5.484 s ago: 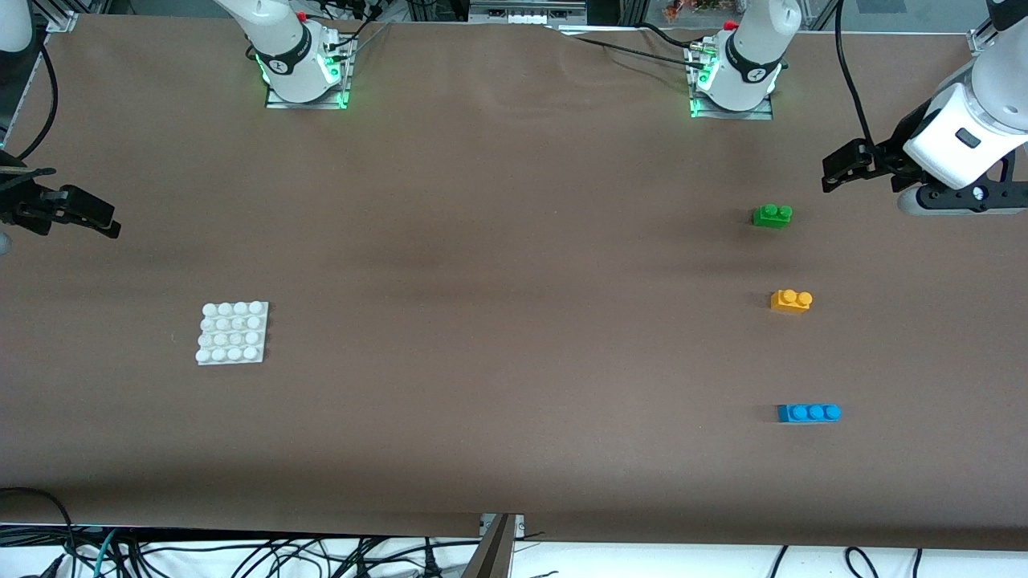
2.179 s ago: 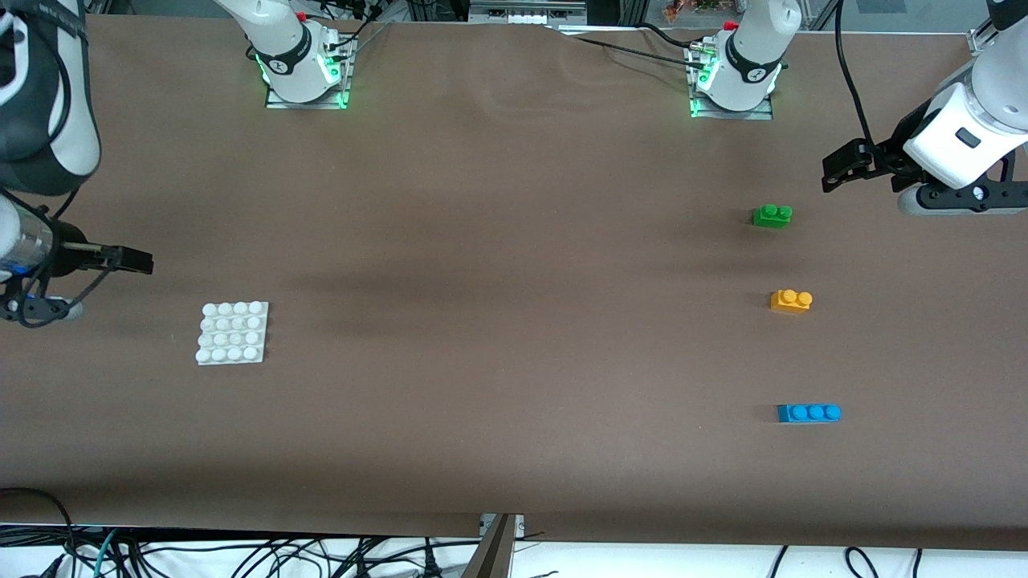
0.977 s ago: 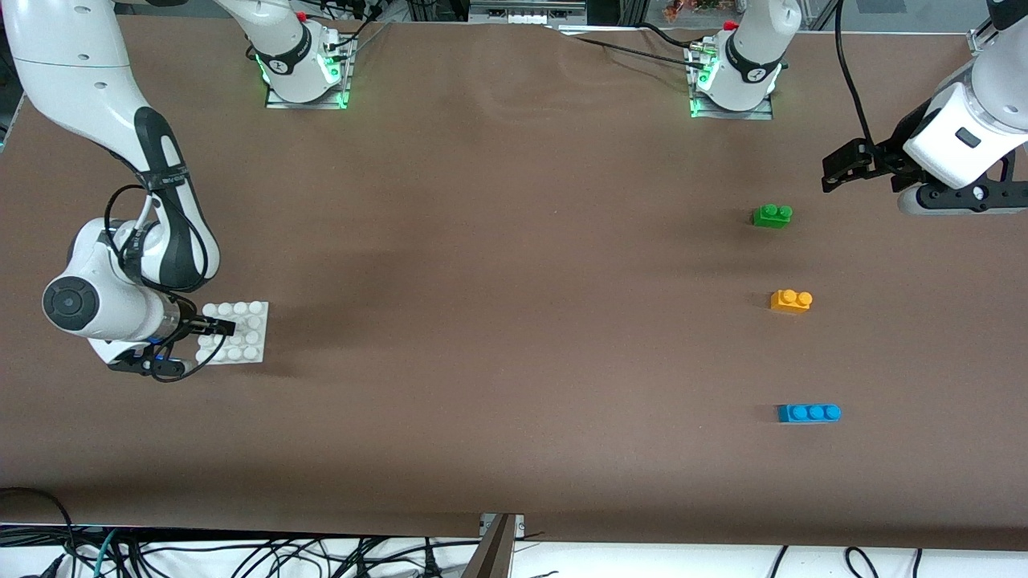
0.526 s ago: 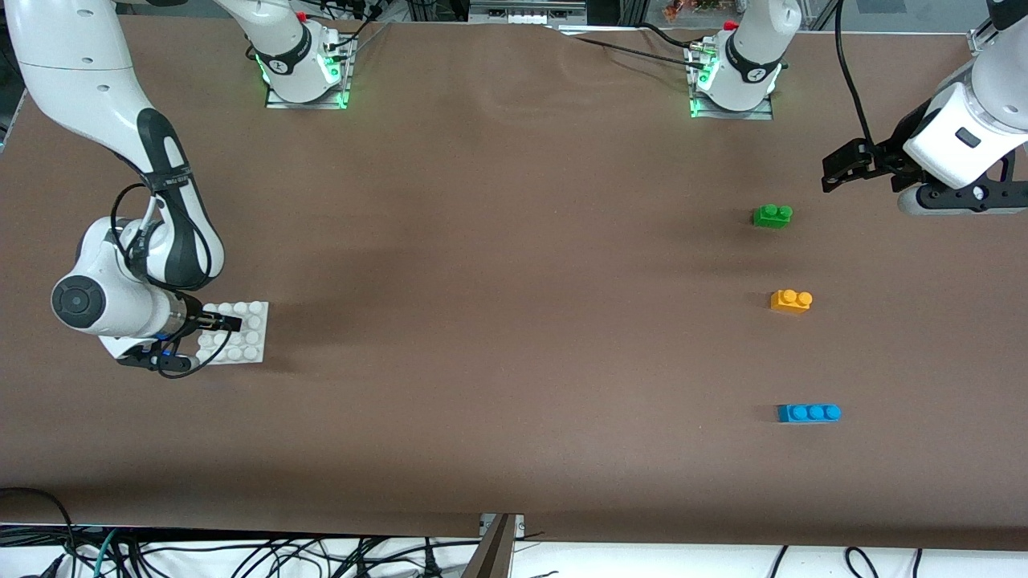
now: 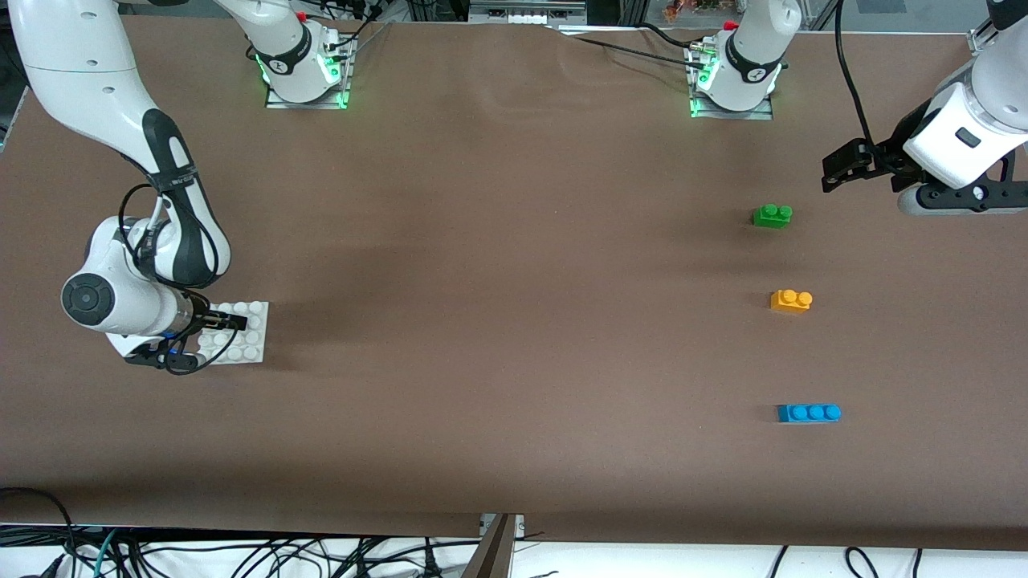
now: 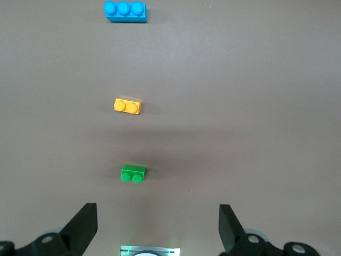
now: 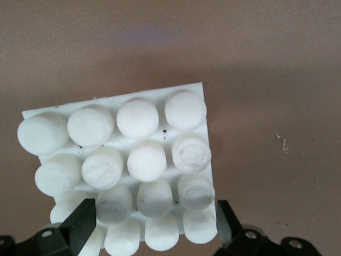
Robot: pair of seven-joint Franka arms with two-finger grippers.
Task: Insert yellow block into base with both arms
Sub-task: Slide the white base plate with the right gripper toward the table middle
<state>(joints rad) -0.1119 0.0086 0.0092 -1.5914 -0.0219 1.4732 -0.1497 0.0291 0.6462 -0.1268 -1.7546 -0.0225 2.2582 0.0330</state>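
2 arms | right gripper (image 7: pixel 152 224) jaws wide astride base (image 5: pixel 241 337) | left gripper (image 6: pixel 157 226) jaws wide, waiting over counter (image 5: pixel 514 361) | yellow block (image 5: pixel 791 300) between green, blue bricks | risk: off-centre closing could skid base.

Right pincer (image 5: pixel 233 322) low over white base (image 5: pixel 250 345), yellow block (image 5: pixel 791 300) untouched, left pincer (image 5: pixel 835 170) waiting.

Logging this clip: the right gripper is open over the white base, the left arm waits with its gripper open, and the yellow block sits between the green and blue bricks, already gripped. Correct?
Not quite. The yellow block is not gripped; it lies free on the table, as the front view shows. The rest holds: right gripper open over the base, left gripper open and waiting, with the green brick and blue brick on either side of the block.
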